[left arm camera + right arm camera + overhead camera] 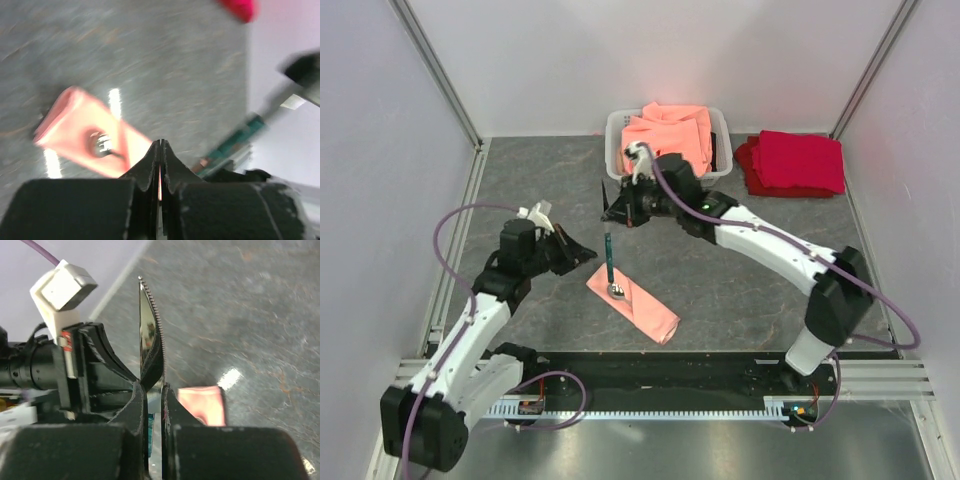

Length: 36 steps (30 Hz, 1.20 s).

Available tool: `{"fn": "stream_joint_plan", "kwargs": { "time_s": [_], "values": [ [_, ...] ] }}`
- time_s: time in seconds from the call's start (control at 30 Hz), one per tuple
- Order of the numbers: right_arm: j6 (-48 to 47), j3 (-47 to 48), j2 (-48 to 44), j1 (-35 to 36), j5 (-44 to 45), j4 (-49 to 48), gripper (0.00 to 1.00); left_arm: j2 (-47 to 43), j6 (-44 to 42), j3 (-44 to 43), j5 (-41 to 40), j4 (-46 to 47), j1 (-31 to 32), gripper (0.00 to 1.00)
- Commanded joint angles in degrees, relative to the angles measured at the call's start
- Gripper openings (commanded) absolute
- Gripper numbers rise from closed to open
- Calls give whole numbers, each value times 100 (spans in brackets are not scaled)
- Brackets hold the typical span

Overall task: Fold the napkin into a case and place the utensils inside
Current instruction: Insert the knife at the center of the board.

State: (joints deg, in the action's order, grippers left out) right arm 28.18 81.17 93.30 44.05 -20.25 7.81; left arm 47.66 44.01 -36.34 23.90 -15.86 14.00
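Note:
The pale-pink napkin [645,312] lies folded into a long narrow strip mid-table, also visible in the left wrist view [70,122] and the right wrist view [202,402]. A silvery spoon bowl [618,291] rests on its upper-left end [100,142]. My right gripper [608,212] is shut on a serrated knife [150,325], held blade up. Its teal handle [608,255] hangs down toward the spoon. My left gripper [591,256] sits just up-left of the napkin's end. Its jaws [160,142] are shut with nothing seen between them.
A white basket [613,145] heaped with orange-salmon cloths stands at the back, right behind my right wrist. Deep red folded cloths [795,162] lie at the back right. Pale walls and metal rails bound the dark table on three sides.

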Motion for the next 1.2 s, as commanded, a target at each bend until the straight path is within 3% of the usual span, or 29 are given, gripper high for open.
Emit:
{"fn": "stream_joint_plan", "kwargs": {
  "time_s": [0.0, 0.2, 0.43, 1.17],
  "values": [
    [-874, 777, 689, 375, 1144, 879, 0, 655, -174, 468, -508, 468, -29, 2],
    [-1297, 1498, 1664, 754, 1778, 1529, 0, 1315, -59, 663, -773, 865, -47, 2],
    [-1702, 1903, 2113, 1044, 2253, 1802, 0, 1896, 81, 839, -703, 1216, -55, 2],
    [-2493, 1912, 2386, 1272, 2245, 1952, 0, 3100, 161, 830, -360, 1524, -46, 2]
  ]
}}
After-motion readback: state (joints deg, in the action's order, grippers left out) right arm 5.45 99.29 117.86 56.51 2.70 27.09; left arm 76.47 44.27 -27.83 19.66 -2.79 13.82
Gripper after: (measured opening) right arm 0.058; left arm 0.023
